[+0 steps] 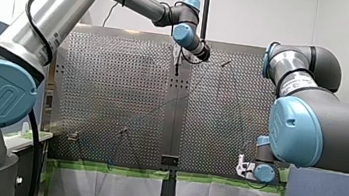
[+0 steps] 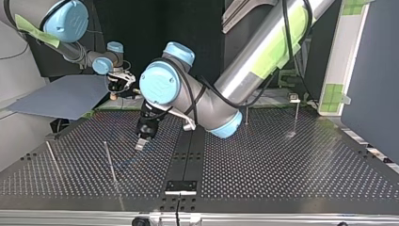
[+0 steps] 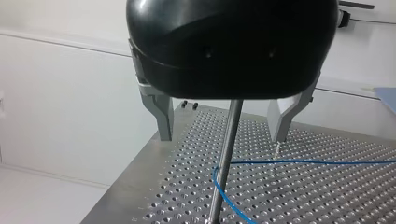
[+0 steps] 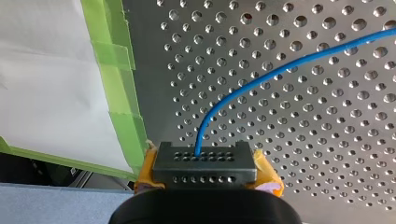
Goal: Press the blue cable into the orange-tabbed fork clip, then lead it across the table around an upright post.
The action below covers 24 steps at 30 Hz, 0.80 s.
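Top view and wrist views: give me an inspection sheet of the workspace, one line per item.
Surface: perforated metal table, green tape along one edge.
Job's things: blue cable loops around an upright post; its end enters a black block; orange-tabbed clip not made out.
Clutter: nothing seen.
Grippers: left gripper open, metal fingers either side of the post, apart from it; right gripper shut on the black block, yellow pads flanking it.
Cables: black cable runs along my left arm.
Surroundings: blue-grey board beyond the table at the top view's left.
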Motion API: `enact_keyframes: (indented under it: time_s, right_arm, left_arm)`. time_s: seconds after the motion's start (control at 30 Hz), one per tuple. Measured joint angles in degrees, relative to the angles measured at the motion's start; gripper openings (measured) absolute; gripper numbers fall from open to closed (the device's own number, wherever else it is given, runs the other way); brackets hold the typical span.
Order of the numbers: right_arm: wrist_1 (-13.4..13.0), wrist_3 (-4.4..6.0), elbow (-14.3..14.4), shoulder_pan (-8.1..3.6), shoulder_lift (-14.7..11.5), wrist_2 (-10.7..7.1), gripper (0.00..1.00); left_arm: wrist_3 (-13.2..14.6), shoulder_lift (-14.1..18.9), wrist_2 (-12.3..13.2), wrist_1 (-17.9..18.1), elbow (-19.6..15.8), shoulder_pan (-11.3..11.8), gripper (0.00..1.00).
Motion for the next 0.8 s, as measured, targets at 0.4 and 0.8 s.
enact_keyframes:
  time_s: [0.4, 0.8]
  right_arm:
    - [-0.1, 0.08, -0.1, 0.14, 0.0, -0.01, 0.0]
    - [0.0, 0.09, 0.0, 0.45, 0.0, -0.01, 0.0]
  left_arm:
    - [0.8, -2.0, 1.2, 0.6, 0.0, 0.0, 1.0]
    - [2.9, -2.0, -2.7, 0.0, 0.0, -0.5, 1.0]
